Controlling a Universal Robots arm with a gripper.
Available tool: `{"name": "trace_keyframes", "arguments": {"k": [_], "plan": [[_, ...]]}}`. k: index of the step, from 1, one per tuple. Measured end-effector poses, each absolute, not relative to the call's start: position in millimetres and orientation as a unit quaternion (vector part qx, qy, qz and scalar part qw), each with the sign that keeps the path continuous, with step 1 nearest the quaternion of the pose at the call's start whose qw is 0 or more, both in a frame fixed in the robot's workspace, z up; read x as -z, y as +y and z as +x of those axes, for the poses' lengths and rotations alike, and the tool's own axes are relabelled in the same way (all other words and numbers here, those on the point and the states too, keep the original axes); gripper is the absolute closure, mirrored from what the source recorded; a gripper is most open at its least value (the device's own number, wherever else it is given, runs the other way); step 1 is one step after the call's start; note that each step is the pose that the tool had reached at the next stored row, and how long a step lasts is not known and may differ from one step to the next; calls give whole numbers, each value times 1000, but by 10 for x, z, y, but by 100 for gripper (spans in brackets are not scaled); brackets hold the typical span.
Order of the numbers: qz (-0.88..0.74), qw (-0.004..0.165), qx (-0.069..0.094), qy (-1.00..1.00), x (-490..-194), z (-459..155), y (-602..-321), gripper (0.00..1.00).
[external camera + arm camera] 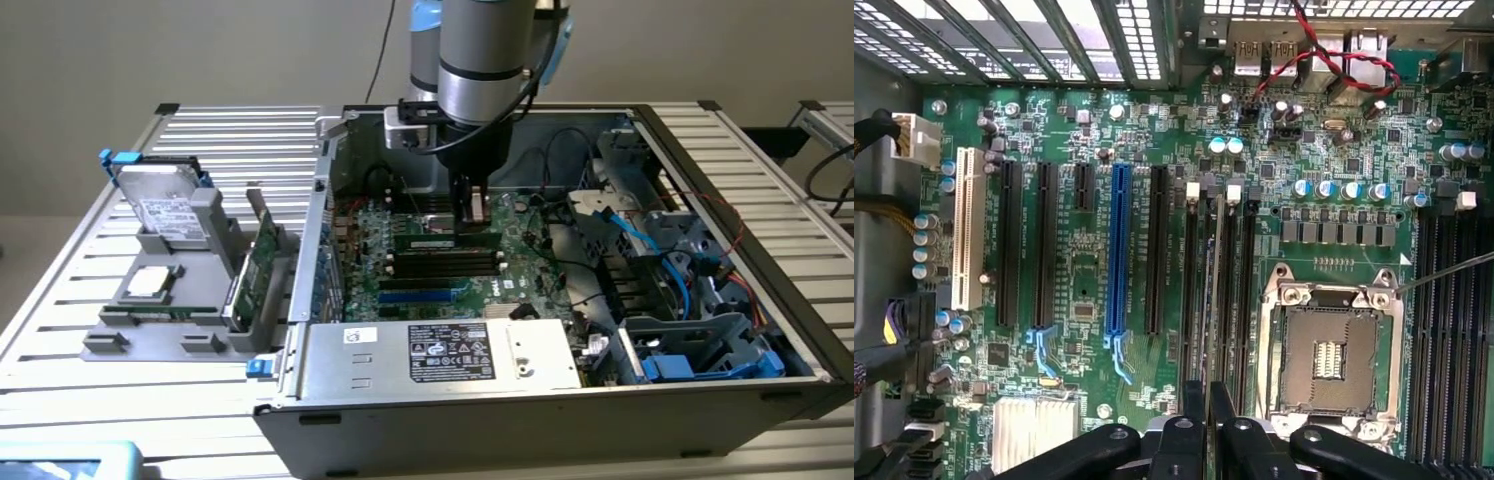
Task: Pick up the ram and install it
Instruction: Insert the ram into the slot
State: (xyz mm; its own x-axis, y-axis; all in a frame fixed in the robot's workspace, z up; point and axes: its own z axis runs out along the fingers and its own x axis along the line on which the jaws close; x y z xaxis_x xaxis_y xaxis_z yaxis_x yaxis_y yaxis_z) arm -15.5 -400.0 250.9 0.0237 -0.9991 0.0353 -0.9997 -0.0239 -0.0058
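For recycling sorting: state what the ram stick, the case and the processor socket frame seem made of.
Ram stick: matte green circuit board, likely fibreglass laminate, white label. Case: probably sheet steel, dull grey, thin walls. Socket frame: likely polished metal, bright silvery glints.

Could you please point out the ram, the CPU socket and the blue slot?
ram point(447, 241), exterior view, its green face.
CPU socket point(1336, 355), wrist view, its middle.
blue slot point(1119, 250), wrist view, midway along it.
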Motion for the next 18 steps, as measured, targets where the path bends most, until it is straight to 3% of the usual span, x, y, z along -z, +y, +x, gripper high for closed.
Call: {"name": "trace_keyframes", "arguments": {"k": [18], "plan": [[716,12,-14,-698,-2487,-155,-4020,86]]}}
